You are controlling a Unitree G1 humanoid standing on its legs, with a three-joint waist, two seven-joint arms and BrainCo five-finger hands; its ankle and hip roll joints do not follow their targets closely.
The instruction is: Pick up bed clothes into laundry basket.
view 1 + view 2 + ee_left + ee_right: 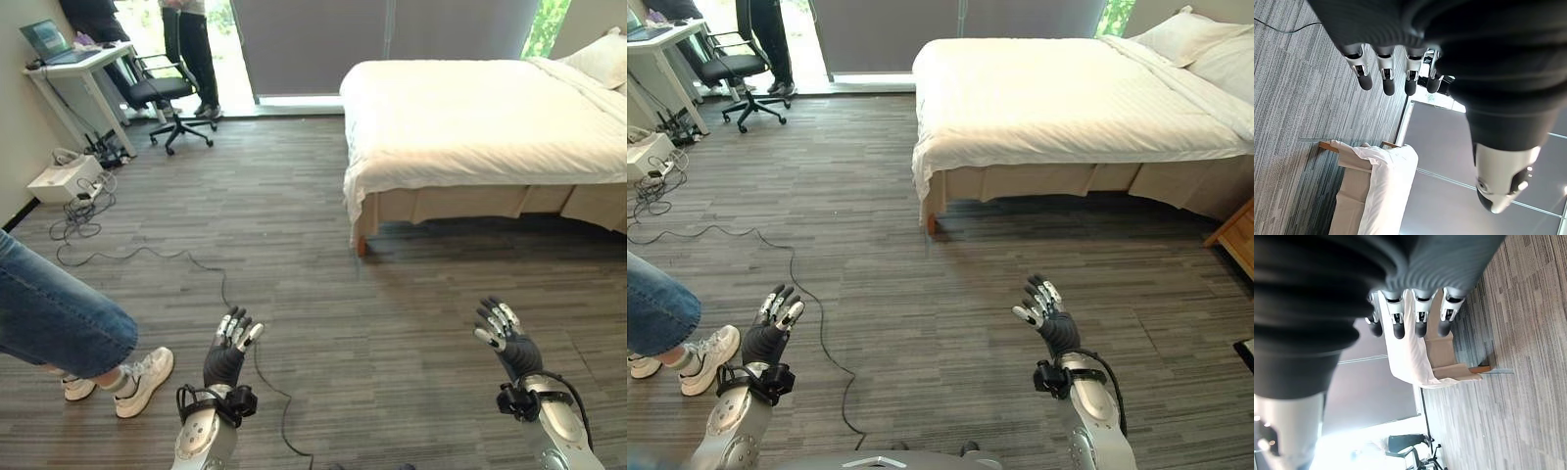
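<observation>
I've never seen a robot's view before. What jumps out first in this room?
A wide bed with smooth white bedding fills the far right, beyond grey striped flooring. Nearest, the robot's left hand and right hand are raised, open and empty. A person's jeans leg and white sneakers stand at the left.

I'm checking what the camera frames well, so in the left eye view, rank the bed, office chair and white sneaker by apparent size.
Largest to smallest as they look:
1. bed
2. office chair
3. white sneaker, nearer the camera, so it looks larger than it is

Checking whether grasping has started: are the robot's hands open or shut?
Both open and empty: the left hand and right hand hold relaxed fingers above the floor, short of the bed.
</observation>
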